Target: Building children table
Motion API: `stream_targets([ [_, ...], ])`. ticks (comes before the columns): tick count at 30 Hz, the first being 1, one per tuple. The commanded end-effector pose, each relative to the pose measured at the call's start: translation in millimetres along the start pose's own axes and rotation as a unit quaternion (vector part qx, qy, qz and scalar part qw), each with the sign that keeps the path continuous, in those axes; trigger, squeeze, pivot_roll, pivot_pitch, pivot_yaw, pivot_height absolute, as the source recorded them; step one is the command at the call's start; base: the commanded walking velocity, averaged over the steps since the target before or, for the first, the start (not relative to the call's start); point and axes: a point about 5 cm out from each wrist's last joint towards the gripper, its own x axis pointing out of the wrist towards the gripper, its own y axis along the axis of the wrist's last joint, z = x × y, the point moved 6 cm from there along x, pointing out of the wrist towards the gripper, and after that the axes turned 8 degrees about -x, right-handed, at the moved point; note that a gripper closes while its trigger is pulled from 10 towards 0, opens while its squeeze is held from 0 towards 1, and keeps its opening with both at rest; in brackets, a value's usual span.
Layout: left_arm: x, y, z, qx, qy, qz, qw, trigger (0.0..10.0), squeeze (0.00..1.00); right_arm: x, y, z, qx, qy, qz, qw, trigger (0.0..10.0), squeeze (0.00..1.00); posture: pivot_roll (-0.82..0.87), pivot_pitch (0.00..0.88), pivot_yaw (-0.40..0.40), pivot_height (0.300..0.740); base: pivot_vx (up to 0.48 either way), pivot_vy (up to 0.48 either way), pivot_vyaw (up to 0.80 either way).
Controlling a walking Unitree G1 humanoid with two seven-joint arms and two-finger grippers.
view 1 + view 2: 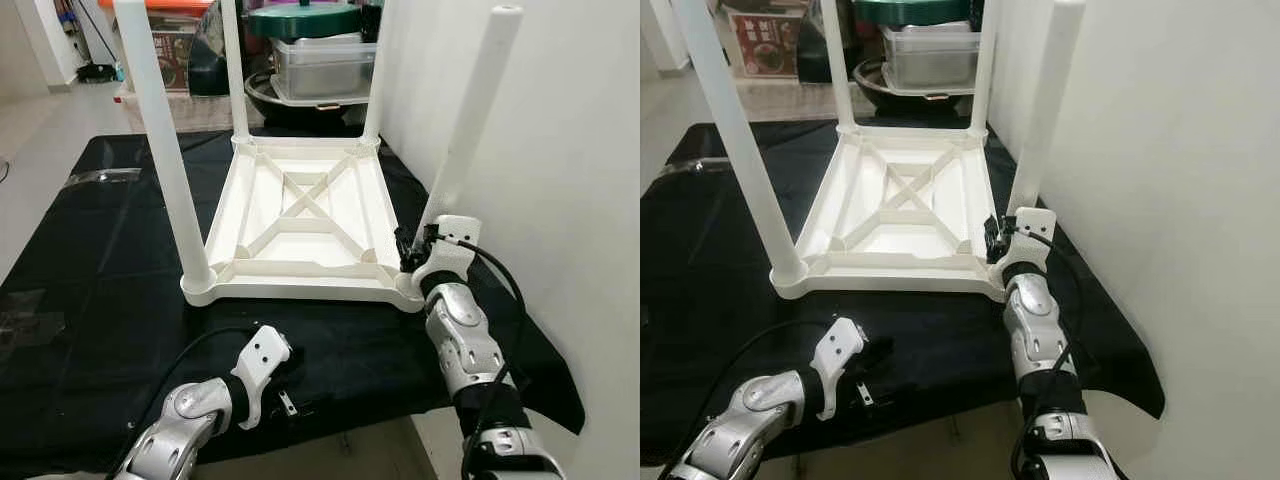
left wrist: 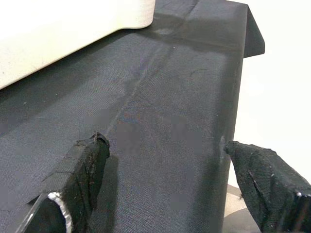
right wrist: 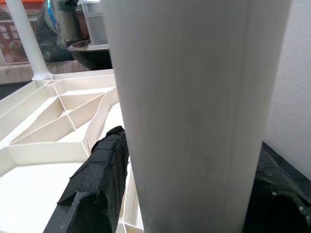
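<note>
A white plastic children's table (image 1: pixel 300 215) lies upside down on a black cloth (image 1: pixel 100 260), with its four legs pointing up. The near right leg (image 1: pixel 470 120) leans slightly to the right at the front right corner. My right gripper (image 1: pixel 415 250) is shut on the base of this leg. In the right wrist view one black finger (image 3: pixel 97 184) presses against the leg (image 3: pixel 194 97) and the other sits on its far side. My left gripper (image 2: pixel 163 145) hovers open, holding nothing, over the cloth near the front edge, just in front of the table's rim (image 2: pixel 58 34).
A white wall (image 1: pixel 560 150) runs close along the right side. Behind the table stand a clear plastic box with a green lid (image 1: pixel 325 55) and a dark bowl (image 1: pixel 290 100). The cloth's front right corner (image 1: pixel 545 385) hangs off the edge. Pale floor (image 1: pixel 40 130) lies to the left.
</note>
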Motion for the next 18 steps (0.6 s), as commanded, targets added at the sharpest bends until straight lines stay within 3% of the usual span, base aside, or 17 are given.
stream_targets([
  [1, 0.5, -3, -0.2, 0.0, 0.001, -0.006, 1.0, 10.0, 0.0, 2.7, 1, -1.8, -0.003, 0.0, 0.003, 1.0, 10.0, 0.0, 0.1, 0.0, -0.084, 0.74, 0.0, 0.0, 0.0],
  [8, 1.0, -4, 0.6, 0.0, 0.0, -0.006, 1.0, 10.0, 0.0, 4.4, 0, -4.2, -0.011, 0.001, 0.009, 1.0, 10.0, 0.0, 0.11, 0.0, -0.082, 0.74, 0.0, 0.0, 0.0],
  [9, 1.1, -4, 0.5, 0.0, 0.0, -0.006, 1.0, 10.0, 0.0, 5.0, -1, -4.9, -0.009, 0.004, 0.011, 1.0, 8.2, 0.0, 0.11, 0.0, -0.083, 0.74, 0.0, 0.0, 0.0],
  [10, 1.1, -4, 0.5, 0.0, 0.0, -0.006, 1.0, 10.0, 0.0, 5.0, -1, -4.9, -0.009, 0.004, 0.011, 1.0, 8.2, 0.0, 0.11, 0.0, -0.083, 0.74, 0.0, 0.0, 0.0],
  [11, 1.0, -3, -0.1, 0.0, 0.001, -0.006, 1.0, 10.0, 0.0, 5.6, 0, -5.3, -0.007, 0.005, 0.015, 1.0, 0.0, 0.0, 0.11, 0.0, -0.083, 0.74, 0.0, 0.0, 0.0],
  [15, 1.0, -4, -1.4, 0.001, 0.003, -0.008, 1.0, 10.0, 0.0, 6.9, -9, 4.8, 0.021, -0.026, -0.005, 0.999, 0.0, 0.0, 0.11, 0.0, -0.084, 0.74, 0.0, 0.0, 0.0],
  [18, 1.1, -5, -1.3, 0.0, 0.004, -0.008, 1.0, 10.0, 0.0, 7.0, -8, 3.2, 0.02, -0.024, -0.003, 1.0, 0.0, 0.0, 0.11, 0.0, -0.082, 0.74, 0.0, 0.0, 0.0],
])
